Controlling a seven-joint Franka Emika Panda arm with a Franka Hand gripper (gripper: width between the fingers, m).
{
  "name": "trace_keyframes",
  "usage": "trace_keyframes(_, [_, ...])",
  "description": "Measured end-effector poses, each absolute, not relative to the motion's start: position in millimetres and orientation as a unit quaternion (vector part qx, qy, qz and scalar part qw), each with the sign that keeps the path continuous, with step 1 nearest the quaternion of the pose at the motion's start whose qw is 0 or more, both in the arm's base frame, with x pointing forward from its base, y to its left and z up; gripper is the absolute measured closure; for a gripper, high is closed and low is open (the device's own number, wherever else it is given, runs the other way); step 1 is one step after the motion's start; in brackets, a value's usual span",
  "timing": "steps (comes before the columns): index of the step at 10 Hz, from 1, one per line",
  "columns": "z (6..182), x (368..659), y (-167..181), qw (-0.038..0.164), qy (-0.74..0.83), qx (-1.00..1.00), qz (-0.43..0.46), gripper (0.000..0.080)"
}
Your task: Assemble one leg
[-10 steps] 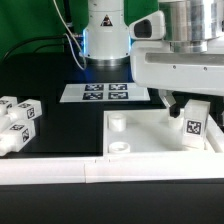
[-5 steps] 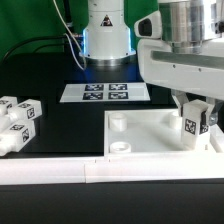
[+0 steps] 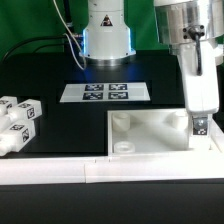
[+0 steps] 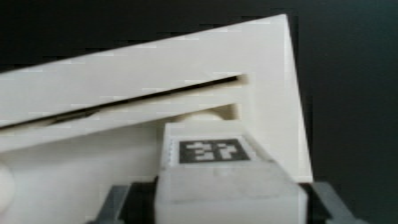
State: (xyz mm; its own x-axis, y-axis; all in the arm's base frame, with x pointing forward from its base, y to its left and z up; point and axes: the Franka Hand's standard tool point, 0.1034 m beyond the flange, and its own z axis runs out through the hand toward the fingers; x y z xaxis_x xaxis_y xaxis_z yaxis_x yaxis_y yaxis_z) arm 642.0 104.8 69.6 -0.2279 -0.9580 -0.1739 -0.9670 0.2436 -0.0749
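Observation:
My gripper (image 3: 201, 122) is shut on a leg (image 3: 200, 128), a small white post with a black-and-white tag. It holds the leg upright, low over the near corner of the white panel (image 3: 150, 128) at the exterior view's right. In the wrist view the leg (image 4: 217, 165) fills the space between the two dark fingers (image 4: 125, 203) of the gripper (image 4: 226, 208), with the panel's edge and slot (image 4: 143, 95) just beyond it. The leg's lower end is hidden. Round sockets (image 3: 121, 146) show on the panel's left side.
Several loose legs (image 3: 16, 122) lie at the exterior view's left. The marker board (image 3: 105, 92) lies flat behind the panel, in front of the arm's base (image 3: 106, 40). A long white rail (image 3: 90, 172) runs along the front.
The gripper has turned and moved right and down with the leg. The leg now sits lower, at the panel's right corner, and the hand looks narrower.

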Motion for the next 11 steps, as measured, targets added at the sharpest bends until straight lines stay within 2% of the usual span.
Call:
trace_keyframes(2, [69.5, 642, 105, 0.092, 0.773, -0.627, 0.023, 0.0511])
trace_keyframes(3, [69.4, 642, 104, 0.088, 0.744, -0.662, 0.018, 0.0433])
trace_keyframes(4, [70.8, 642, 104, 0.086, 0.660, -0.746, 0.013, 0.0251])
trace_keyframes(5, [71.4, 642, 102, 0.087, 0.606, -0.791, 0.013, 0.0251])
trace_keyframes(6, [69.7, 640, 101, 0.086, 0.583, -0.808, 0.011, 0.0168])
trace_keyframes(9, [69.4, 640, 100, 0.084, 0.498, -0.863, 0.002, 0.0155])
trace_keyframes(11, [70.6, 638, 112, 0.043, 0.309, -0.950, -0.018, 0.0151])
